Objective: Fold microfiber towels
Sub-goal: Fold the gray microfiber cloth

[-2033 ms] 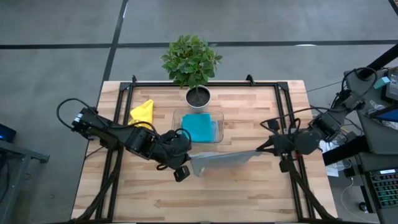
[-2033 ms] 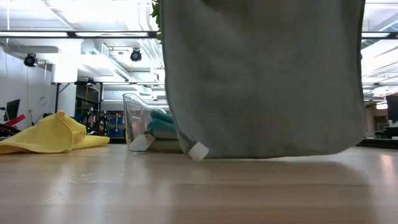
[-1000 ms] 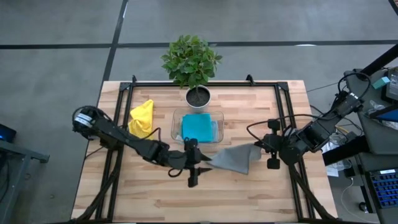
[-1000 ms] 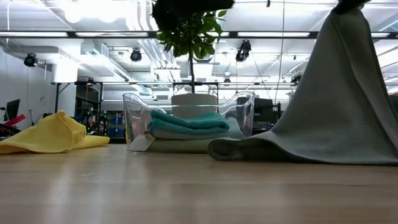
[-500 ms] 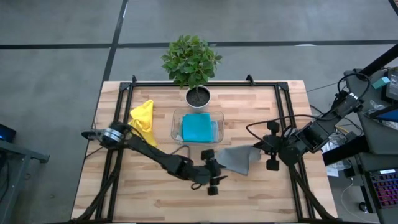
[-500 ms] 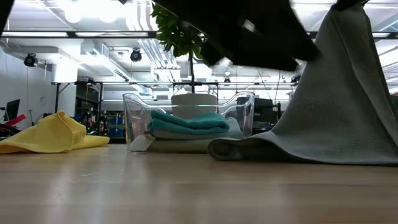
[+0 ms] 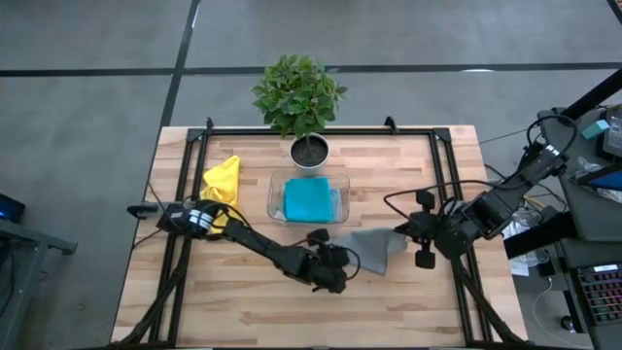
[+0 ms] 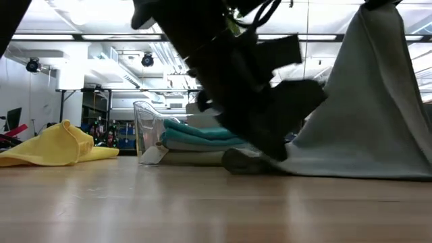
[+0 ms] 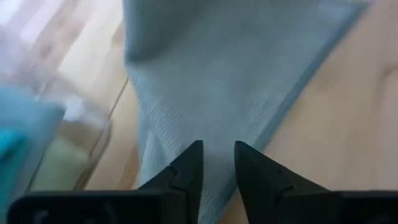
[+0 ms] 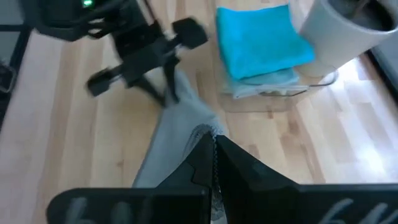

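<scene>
A grey towel point(image 7: 374, 248) runs from a raised right corner down to the table. My right gripper point(image 7: 400, 233) is shut on that corner. My left gripper point(image 7: 342, 264) has come down, slanting, at the towel's left end point(image 8: 239, 162), which lies crumpled on the table. In the left wrist view its fingers point(image 9: 193, 165) stand a narrow gap apart, with grey cloth showing between them. A yellow towel point(image 7: 222, 183) lies crumpled at the far left. A folded teal towel point(image 7: 311, 199) sits in the clear tray point(image 7: 275, 185). My left gripper has its fingertips point(image 9: 245, 165) down at the grey towel's hem point(image 9: 273, 121); whether they touch or pinch the cloth I cannot tell. My right gripper pinches the towel's raised corner point(image 10: 202, 132) between its shut fingers, coming from the table's right and slanting down. The cloth hangs from them in a slope, its lower end point(image 8: 337, 158) on the table.
A potted plant point(image 7: 310, 151) stands behind the tray at the far edge. Black frame rails point(image 7: 185, 194) run along the table's left and right sides. Bare wood point(image 7: 292, 311) lies along the near edge.
My left gripper has gone toward the table's right and down, tipping its fingers lower, and now stands at the grey towel's left end. The towel has come down onto the table at its left end, its raised corner still in my right gripper.
</scene>
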`<control>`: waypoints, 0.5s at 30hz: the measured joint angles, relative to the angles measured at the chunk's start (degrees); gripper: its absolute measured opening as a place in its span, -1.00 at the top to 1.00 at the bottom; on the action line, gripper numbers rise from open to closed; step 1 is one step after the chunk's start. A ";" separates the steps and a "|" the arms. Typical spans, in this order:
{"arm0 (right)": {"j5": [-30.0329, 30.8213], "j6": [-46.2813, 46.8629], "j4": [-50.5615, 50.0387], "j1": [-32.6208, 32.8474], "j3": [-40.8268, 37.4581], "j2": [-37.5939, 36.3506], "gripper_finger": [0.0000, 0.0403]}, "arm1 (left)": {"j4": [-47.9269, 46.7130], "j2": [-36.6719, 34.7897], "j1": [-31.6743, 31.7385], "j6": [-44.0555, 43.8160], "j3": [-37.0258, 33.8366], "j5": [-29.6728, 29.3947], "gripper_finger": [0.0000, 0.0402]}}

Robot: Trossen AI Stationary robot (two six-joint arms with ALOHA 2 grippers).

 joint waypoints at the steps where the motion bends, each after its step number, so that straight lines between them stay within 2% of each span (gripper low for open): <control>1: -0.79 0.03 0.34 0.00 0.00 0.24 0.96 | -1.49 0.03 0.00 -1.05 -0.11 0.04 0.66; 6: -4.98 0.01 1.96 0.31 -0.12 3.26 0.96 | -11.47 0.03 0.09 -6.55 -0.33 1.88 0.80; 11: -12.21 -0.12 4.87 0.61 -0.13 8.19 0.96 | -22.40 -0.76 -0.40 -7.17 0.18 10.16 0.95; 13: -12.68 -0.16 6.28 0.78 -0.13 10.48 0.96 | -26.81 -1.44 -1.34 -5.40 -0.03 10.81 0.99; 15: -10.46 -0.15 7.39 0.79 -0.11 12.75 0.96 | -31.14 -2.21 -2.11 -3.15 -0.20 11.39 0.99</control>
